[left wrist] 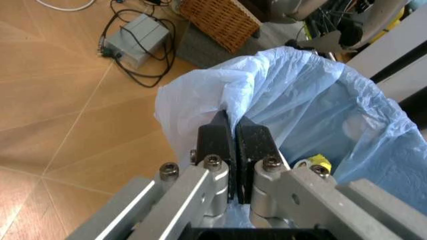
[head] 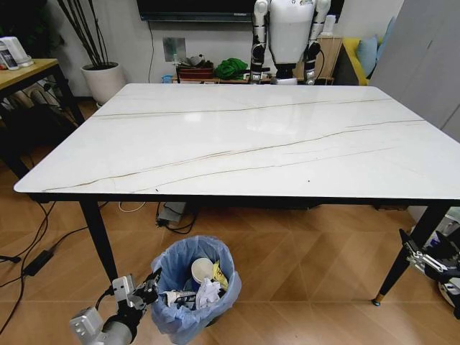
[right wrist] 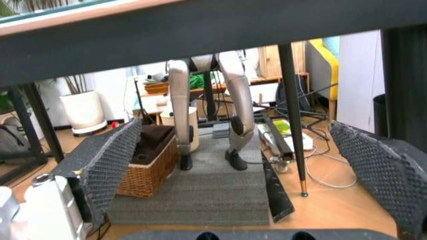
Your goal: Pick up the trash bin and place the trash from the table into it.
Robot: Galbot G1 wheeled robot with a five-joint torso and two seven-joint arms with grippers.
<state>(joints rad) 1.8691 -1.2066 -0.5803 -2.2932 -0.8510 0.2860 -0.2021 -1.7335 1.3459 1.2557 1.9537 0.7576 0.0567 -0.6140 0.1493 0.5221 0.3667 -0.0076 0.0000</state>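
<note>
Left gripper clamped on trash bin bag rim, so you carry it | right gripper spread, idle below table edge | trash binned.

We see bright, even indoor light | soft glare on the table top toward upper centre | faint shadow beneath it | right wrist view bright under the dark edge | close gripper parts blurred in the right wrist view

white marble-look table, trash bin on wooden floor
</note>
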